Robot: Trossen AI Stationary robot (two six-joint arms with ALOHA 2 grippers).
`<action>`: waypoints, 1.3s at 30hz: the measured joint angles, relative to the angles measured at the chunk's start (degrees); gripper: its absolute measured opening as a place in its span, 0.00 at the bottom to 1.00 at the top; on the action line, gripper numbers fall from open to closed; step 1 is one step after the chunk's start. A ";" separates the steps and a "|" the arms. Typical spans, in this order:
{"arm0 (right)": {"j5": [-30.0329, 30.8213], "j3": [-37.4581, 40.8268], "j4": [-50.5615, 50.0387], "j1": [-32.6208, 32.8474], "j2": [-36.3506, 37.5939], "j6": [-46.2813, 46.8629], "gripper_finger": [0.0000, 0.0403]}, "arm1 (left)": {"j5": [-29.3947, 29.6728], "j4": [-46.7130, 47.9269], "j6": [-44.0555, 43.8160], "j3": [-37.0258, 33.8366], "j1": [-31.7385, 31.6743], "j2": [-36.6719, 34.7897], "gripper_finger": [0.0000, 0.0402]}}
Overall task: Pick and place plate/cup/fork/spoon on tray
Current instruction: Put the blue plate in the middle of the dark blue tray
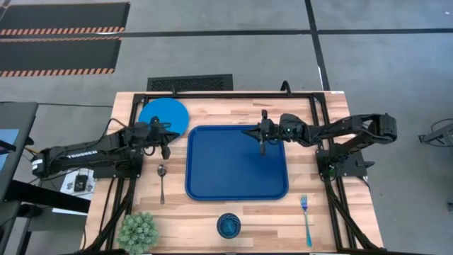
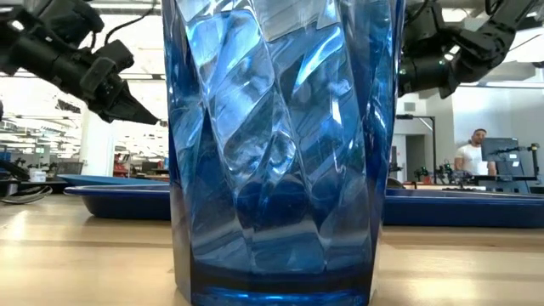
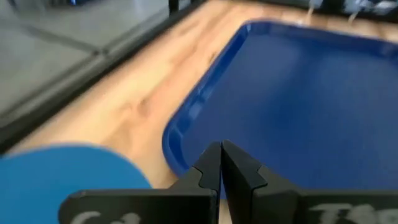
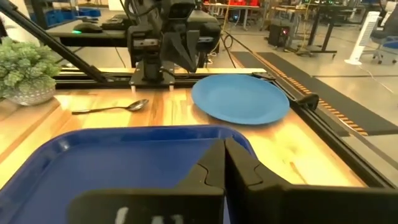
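Note:
The dark blue tray (image 1: 237, 164) lies in the middle of the table. The bright blue plate (image 1: 163, 115) lies flat at the far left, beside the tray's far left corner. The metal spoon (image 1: 161, 181) lies left of the tray. The dark blue cup (image 1: 228, 225) stands upright near the front edge and fills the low view (image 2: 280, 144). The light blue fork (image 1: 306, 218) lies at the near right. My left gripper (image 1: 165, 146) is shut and empty, in the air between plate and tray (image 3: 221, 163). My right gripper (image 1: 262, 145) is shut and empty above the tray's far right part (image 4: 224, 158).
A small potted plant (image 1: 136, 232) stands at the table's near left corner. A black frame (image 1: 233, 93) runs along the table's far edge. A person (image 2: 470, 155) stands in the room far behind the table.

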State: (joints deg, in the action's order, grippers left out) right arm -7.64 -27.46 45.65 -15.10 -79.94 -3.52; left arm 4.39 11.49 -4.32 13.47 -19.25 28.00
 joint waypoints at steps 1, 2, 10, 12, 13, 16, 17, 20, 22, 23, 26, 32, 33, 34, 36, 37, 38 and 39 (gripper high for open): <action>-0.02 0.00 -0.05 -0.14 0.00 -0.01 0.02 | 0.30 1.27 -1.69 1.17 0.00 1.24 0.00; -0.02 0.00 -0.35 -0.17 0.18 -0.03 0.02 | 0.50 2.86 -3.25 2.39 -0.01 2.41 0.00; -0.01 0.00 -2.01 -0.45 3.66 -5.24 0.03 | 5.46 13.69 -7.32 11.00 0.02 12.76 0.04; 0.02 0.00 -2.07 -0.90 4.89 -5.80 0.03 | 6.52 15.83 -6.62 13.00 0.03 15.72 0.08; 0.02 0.00 -2.09 -1.07 5.53 -6.27 0.03 | 7.04 17.12 -6.27 13.99 0.04 17.35 0.10; 0.03 0.00 -2.24 -1.34 7.25 -7.33 0.02 | 8.88 20.21 -6.05 16.13 0.04 21.36 0.16; -0.01 0.00 -2.33 -1.52 7.81 -7.32 0.02 | 8.97 20.86 -6.03 16.59 0.04 22.62 0.18; -0.01 -0.02 -3.72 -1.26 9.21 -7.20 0.02 | 8.54 21.19 -4.05 16.81 0.04 25.77 0.24; 0.04 -0.02 -5.30 -0.79 9.85 -7.16 0.02 | 8.16 21.13 -2.48 16.81 0.07 28.03 0.28; 0.03 -0.02 -5.96 -0.48 10.12 -7.09 0.02 | 8.06 21.15 -2.15 16.81 0.07 29.21 0.29; 0.04 -0.02 -7.33 0.44 10.73 -7.07 0.02 | 8.10 20.92 -1.42 16.81 0.09 32.58 0.35; 0.16 -0.02 -6.56 2.03 10.76 -7.29 0.02 | 12.65 20.95 -1.93 16.81 0.17 38.76 0.45; 0.15 -0.02 -6.37 2.03 10.76 -7.33 0.03 | 13.74 20.90 -2.43 16.81 0.17 39.59 0.46; 0.15 -0.02 -6.12 2.00 10.76 -7.36 0.03 | 14.68 20.88 -3.04 16.81 0.17 40.46 0.47; 0.15 -0.02 -5.84 2.00 10.76 -7.36 0.02 | 16.07 20.95 -3.82 16.81 0.17 42.00 0.49; 0.16 -0.02 -5.84 1.99 10.76 -7.37 0.02 | 16.89 20.95 -3.93 16.81 0.17 42.70 0.49; 0.17 -0.02 -5.86 1.97 10.76 -7.40 0.02 | 17.60 20.92 -3.91 16.81 0.17 43.33 0.49; 0.17 -0.02 -5.88 1.95 10.76 -7.40 0.02 | 17.90 20.87 -3.89 16.81 0.17 44.03 0.49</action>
State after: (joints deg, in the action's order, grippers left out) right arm -7.46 -27.49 39.77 -13.15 -69.19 -10.92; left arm 22.29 32.36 -8.21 30.28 -19.07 72.02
